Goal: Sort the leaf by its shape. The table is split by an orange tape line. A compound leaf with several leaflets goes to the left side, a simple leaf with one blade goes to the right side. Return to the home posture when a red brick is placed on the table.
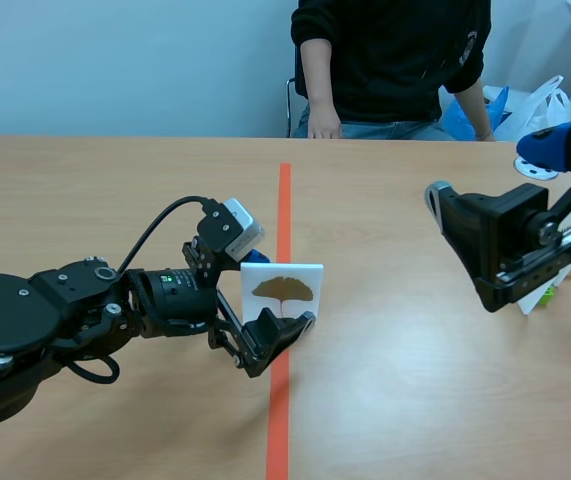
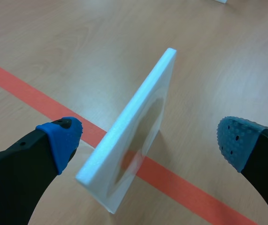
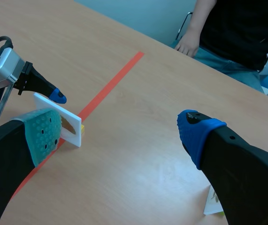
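Note:
A white card (image 1: 282, 292) showing a brown fan-shaped leaf (image 1: 283, 289) with one blade stands on edge over the orange tape line (image 1: 284, 205). My left gripper (image 1: 270, 300) is open around it. In the left wrist view the card (image 2: 145, 122) is tilted between the two blue pads (image 2: 61, 140), and neither pad touches it. My right gripper (image 1: 490, 170) hangs open above the table's right side with nothing between its fingers. From the right wrist view (image 3: 119, 136) the card (image 3: 71, 124) lies ahead, partly behind one pad.
A person sits across the table with a hand (image 1: 323, 125) resting at its far edge. A small stack of cards (image 1: 550, 288) lies at the right edge under my right arm. Plastic bags (image 1: 540, 105) are behind the table.

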Available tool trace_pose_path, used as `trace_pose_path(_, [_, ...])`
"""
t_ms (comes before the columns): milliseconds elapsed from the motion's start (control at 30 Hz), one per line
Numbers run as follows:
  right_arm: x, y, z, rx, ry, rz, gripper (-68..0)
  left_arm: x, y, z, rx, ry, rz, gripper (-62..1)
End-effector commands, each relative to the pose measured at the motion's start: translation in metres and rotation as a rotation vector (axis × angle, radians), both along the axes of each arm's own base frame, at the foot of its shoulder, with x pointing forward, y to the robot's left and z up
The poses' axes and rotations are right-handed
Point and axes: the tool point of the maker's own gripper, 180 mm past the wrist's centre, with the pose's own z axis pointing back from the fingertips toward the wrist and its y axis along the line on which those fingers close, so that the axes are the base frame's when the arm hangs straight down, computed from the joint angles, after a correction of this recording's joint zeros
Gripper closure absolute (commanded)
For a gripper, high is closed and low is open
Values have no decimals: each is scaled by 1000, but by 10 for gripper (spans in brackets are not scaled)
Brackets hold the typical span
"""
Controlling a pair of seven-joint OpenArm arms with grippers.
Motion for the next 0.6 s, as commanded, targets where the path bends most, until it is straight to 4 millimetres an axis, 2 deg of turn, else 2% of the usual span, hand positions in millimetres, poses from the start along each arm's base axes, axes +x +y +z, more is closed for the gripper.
trace_pose_path(0, [2, 2, 6, 7, -26, 10, -506, 5, -8, 12, -29, -31, -12, -572])
trace_pose_path(333, [2, 2, 6, 7, -26, 10, -506, 7, -8, 12, -17, -47, -2, -327])
trace_pose_path(567, [2, 2, 6, 7, -26, 10, -506, 8, -7, 12, -15, -50, 4, -186])
